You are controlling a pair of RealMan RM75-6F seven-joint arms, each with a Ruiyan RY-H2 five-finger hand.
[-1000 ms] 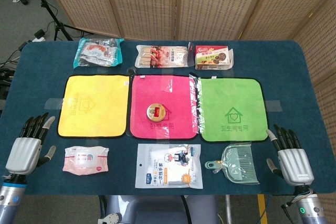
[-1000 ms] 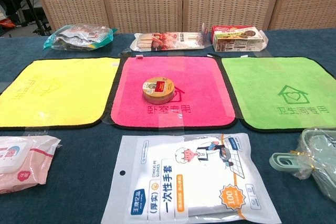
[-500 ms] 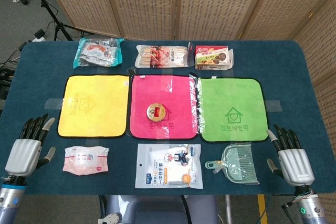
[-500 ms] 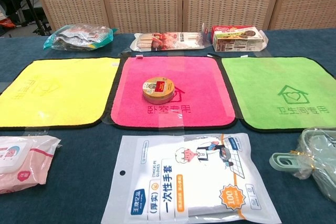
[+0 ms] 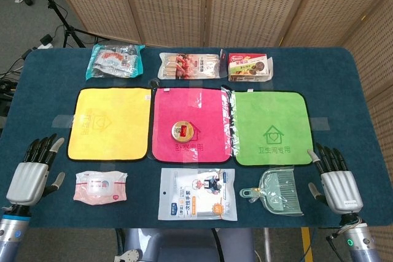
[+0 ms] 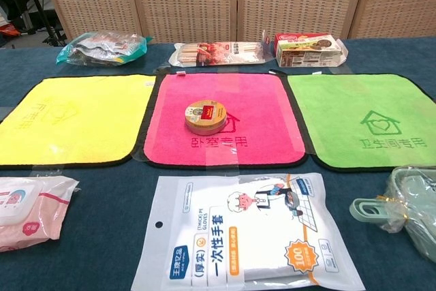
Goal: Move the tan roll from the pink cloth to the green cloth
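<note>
The tan roll (image 5: 183, 131), a flat round spool with a red-and-gold label, lies near the middle of the pink cloth (image 5: 191, 99); in the chest view the tan roll (image 6: 205, 115) lies on the pink cloth (image 6: 225, 90) too. The green cloth (image 5: 270, 115) lies bare to its right, and the green cloth (image 6: 368, 107) also shows in the chest view. My left hand (image 5: 32, 173) hovers at the table's front left corner, fingers spread, holding nothing. My right hand (image 5: 334, 181) is at the front right corner, also spread and empty. Neither hand shows in the chest view.
A yellow cloth (image 5: 110, 121) lies left of the pink one. Along the front lie a pink wipes pack (image 5: 101, 186), a glove packet (image 5: 196, 193) and a green dustpan (image 5: 276, 192). At the back are a snack bag (image 5: 115, 61), a sausage pack (image 5: 191, 65) and a biscuit box (image 5: 249, 67).
My right hand has shifted slightly left. The left hand drifted a little lower. The roll and cloths have not moved.
</note>
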